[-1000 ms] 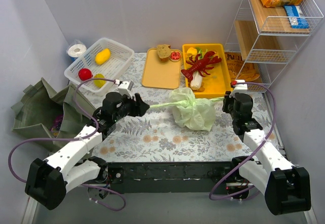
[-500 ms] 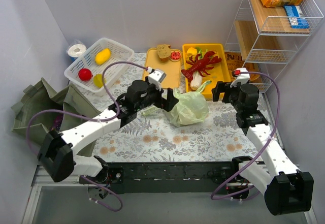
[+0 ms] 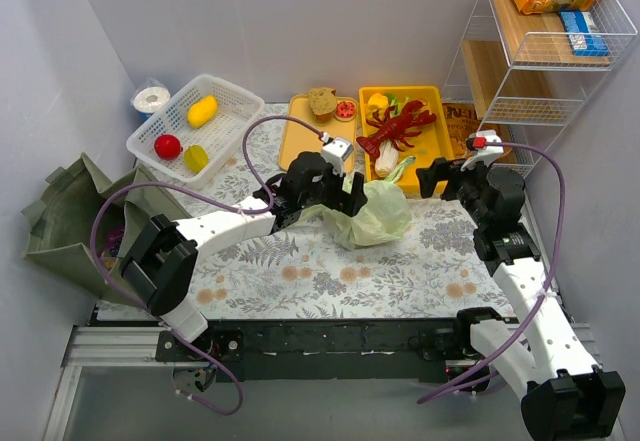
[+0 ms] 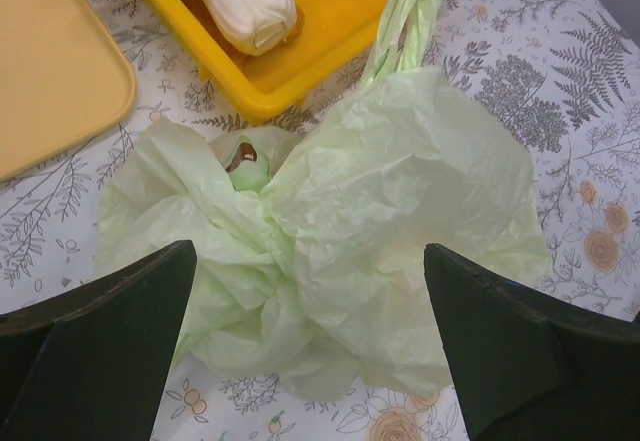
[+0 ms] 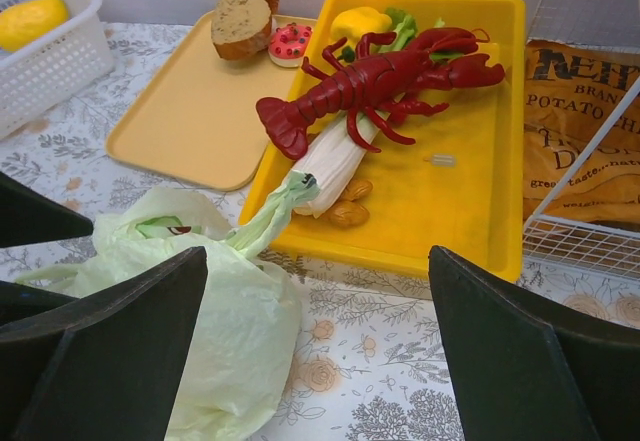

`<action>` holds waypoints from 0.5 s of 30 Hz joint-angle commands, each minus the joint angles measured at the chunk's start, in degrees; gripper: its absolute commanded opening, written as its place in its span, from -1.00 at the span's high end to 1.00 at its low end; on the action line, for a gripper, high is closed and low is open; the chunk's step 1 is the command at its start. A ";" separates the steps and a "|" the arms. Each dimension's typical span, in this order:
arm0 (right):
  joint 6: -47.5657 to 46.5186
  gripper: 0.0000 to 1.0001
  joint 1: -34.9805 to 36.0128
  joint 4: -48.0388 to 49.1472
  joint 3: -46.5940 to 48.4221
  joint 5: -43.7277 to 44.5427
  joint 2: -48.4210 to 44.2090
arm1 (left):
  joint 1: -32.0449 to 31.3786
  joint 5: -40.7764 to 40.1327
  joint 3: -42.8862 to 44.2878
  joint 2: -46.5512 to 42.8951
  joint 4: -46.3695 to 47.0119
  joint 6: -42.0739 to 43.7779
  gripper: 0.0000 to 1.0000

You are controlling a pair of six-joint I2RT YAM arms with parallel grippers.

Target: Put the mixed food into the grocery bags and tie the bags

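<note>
We get the whole leaf-print table [image 3: 420, 261] only from the top camera. That camera also shows the wire shelf [image 3: 540, 81] behind the right hand [image 3: 437, 176]. It is likewise the only one to show the olive tote [image 3: 70, 216], slumped by the wall well out to the left of the left hand [image 3: 347, 193]. The white basket [image 3: 225, 96] sits beyond the left hand and off to its left.

The orange tray [image 3: 305, 151] and the yellow tray [image 3: 447, 146] lie side by side just past both hands. The pale-green bag [image 3: 378, 213] rests on the table between the two hands, with its top gathered.

Both hands are spread wide and grip nothing. The left wrist camera shows the bag lying between and just past its fingers [image 4: 100, 331]. The right wrist camera shows it ahead and to the left.

From the right wrist we see the bag's twisted handle [image 5: 265, 216] draped onto the yellow tray's rim. It reaches the white piece [image 5: 335, 156] under the red lobster [image 5: 370, 86], though we cannot tell whether they touch. A bread slice [image 5: 243, 21] sits at the far end of the orange tray.

The left wrist camera shows most plainly a small green-and-brown piece [image 4: 245, 161] peeping from a gap in the bag's gathers.
</note>
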 commanded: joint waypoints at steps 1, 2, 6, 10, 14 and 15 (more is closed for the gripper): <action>-1.53 -0.97 -0.16 1.01 -0.18 -3.39 -0.20 | 0.12 -0.54 0.91 -1.88 4.16 2.59 -0.97; -2.06 -0.97 -0.07 0.66 -0.09 -4.36 0.15 | 0.12 -0.02 1.26 -1.52 4.25 2.86 -0.96; -3.20 -0.97 -0.16 0.14 0.53 -7.61 1.03 | 1.52 5.59 2.31 0.67 3.81 4.96 -0.96; -3.91 -0.97 -0.16 0.04 0.62 -9.02 0.59 | 4.08 11.14 1.96 2.08 3.98 5.14 -0.96; -4.17 -0.97 -0.16 0.57 0.09 -10.51 0.33 | 4.61 18.52 3.72 6.02 2.23 5.67 -0.96; -4.17 -0.97 -0.16 0.66 0.09 -10.69 0.33 | 4.61 19.40 3.98 6.82 1.53 5.67 -0.96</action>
